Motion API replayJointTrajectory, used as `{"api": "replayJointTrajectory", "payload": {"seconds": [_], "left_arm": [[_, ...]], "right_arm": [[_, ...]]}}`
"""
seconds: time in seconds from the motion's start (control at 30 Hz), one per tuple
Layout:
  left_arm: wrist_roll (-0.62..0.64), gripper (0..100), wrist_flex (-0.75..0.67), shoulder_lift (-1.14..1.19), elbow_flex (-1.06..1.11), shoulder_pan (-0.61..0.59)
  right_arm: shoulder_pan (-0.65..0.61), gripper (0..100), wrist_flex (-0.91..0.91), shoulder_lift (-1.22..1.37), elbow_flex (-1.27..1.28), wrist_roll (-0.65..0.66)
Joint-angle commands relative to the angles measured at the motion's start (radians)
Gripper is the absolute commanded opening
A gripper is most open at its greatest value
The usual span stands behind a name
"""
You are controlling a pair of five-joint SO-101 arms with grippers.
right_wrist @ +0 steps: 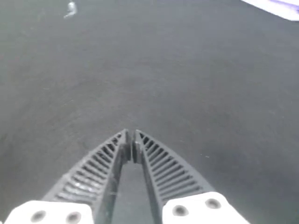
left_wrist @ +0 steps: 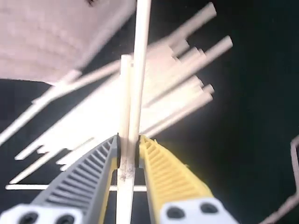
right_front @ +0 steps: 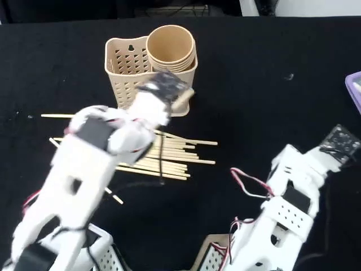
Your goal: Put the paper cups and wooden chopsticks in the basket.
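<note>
High view first, from the left side. My left arm (right_front: pixel 84 164) reaches over the pile of wooden chopsticks (right_front: pixel 175 157), which lies on the black table (right_front: pixel 254 113) just in front of the basket (right_front: pixel 125 63). The arm's wrist is close to the front wall of the basket. The paper cups (right_front: pixel 171 48) stand stacked in the right compartment, so I judge that part of the task done. The left compartment looks free.

From above, the arm's own wrist covers the grip. The left wrist view gives it to me: the left gripper (left_wrist: pixel 128 140) pinches what seems to be two held chopsticks (left_wrist: pixel 136 70), raised above the pile.

I believe the step in hand is bringing these two to the basket. The next move calls for lifting them higher, tilting them toward upright, and letting go over the free compartment without knocking the cups.

Further right, the right arm (right_front: pixel 304 192) rests well apart from everything. In its wrist view the right gripper (right_wrist: pixel 130 140) is pressed together on nothing, over bare table.
</note>
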Motion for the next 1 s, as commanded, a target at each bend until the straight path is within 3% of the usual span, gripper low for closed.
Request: {"api": "replayJointTrajectory", "payload": {"seconds": [0.0, 0.13, 0.4, 0.57, 0.73, 0.97], "left_arm": [[-0.005, 3, -0.091, -0.201, -0.104, -0.090], [0.037, 3, -0.290, -0.272, -0.182, -0.156], [0.493, 3, -0.942, -0.269, -0.093, -0.251], [0.516, 3, -1.306, -0.232, 0.061, -0.245], [0.516, 3, -1.436, -0.081, 0.085, -0.255], [0.505, 3, -1.450, 0.092, 0.016, -0.259]], "right_arm": [[-0.063, 2.5, -0.066, -0.028, 0.013, 0.002], [-0.107, 2.4, -0.069, -0.027, 0.021, 0.037], [-0.203, 2.4, -0.074, -0.027, 0.054, 0.121], [-0.259, 2.5, -0.074, -0.028, 0.068, 0.123], [-0.279, 2.5, -0.074, -0.028, 0.068, 0.123], [-0.275, 2.5, -0.074, -0.030, 0.068, 0.123]]}}
